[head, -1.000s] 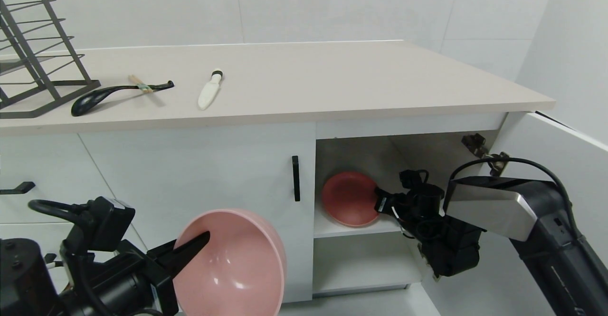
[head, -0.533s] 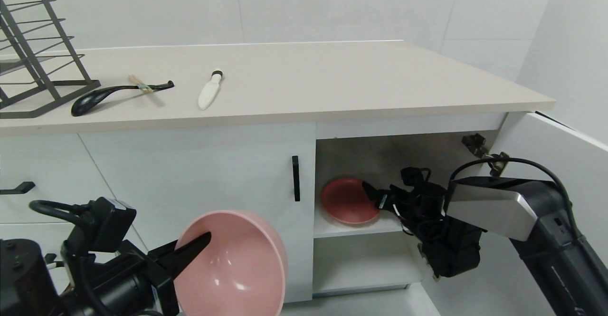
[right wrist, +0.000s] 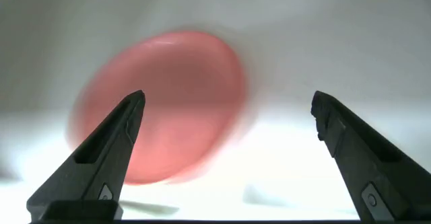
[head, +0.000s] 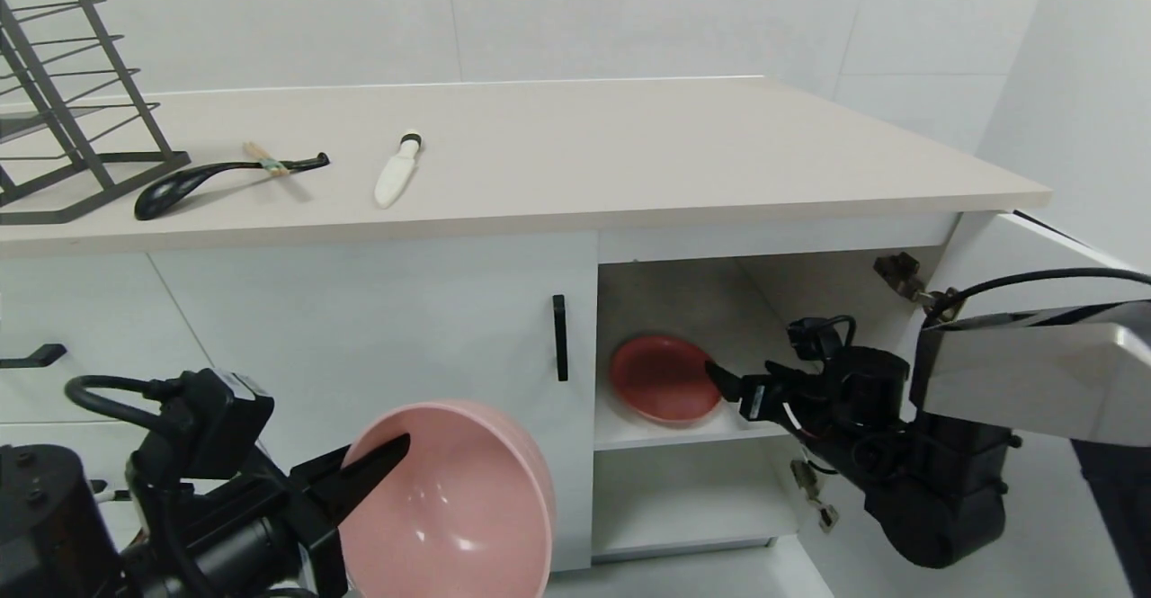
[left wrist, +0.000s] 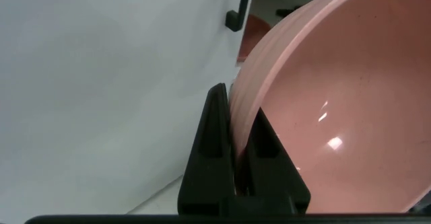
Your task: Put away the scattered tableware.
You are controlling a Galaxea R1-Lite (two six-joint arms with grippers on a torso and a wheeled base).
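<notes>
Nearest the head camera, low on the robot's left side, the left gripper (head: 388, 454) is clamped on the rim of a pink bowl (head: 459, 508). One dark finger lies against the inner wall and the other sits behind the rim. The wrist view of that arm shows the rim pinched tight between the two black fingers (left wrist: 217, 126), with the bowl (left wrist: 337, 103) tipped on its side so its glossy inside faces the camera. Across on the right and a little farther off, the right gripper (head: 730, 384) sits at the mouth of the open cabinet. Its fingers (right wrist: 108, 157) are spread wide apart with nothing between them. Just beyond their tips, a red plate (head: 664, 378) lies flat on the upper shelf (head: 629, 432); I cannot tell whether a tip touches its edge. From the right wrist, the plate (right wrist: 161, 109) shows between the two parted fingers, set back from them. The cabinet's right door (head: 1007, 243) is swung open, while the door to its left is closed, with a black handle (head: 559, 337). Above, on the pale countertop (head: 674, 148), a white knife (head: 397, 171) lies toward the left. Farther left a black spoon (head: 180, 184) has a short wooden stick (head: 265, 159) lying across its handle. A dark wire rack (head: 63, 112) stands at the far left edge by the tiled wall.
</notes>
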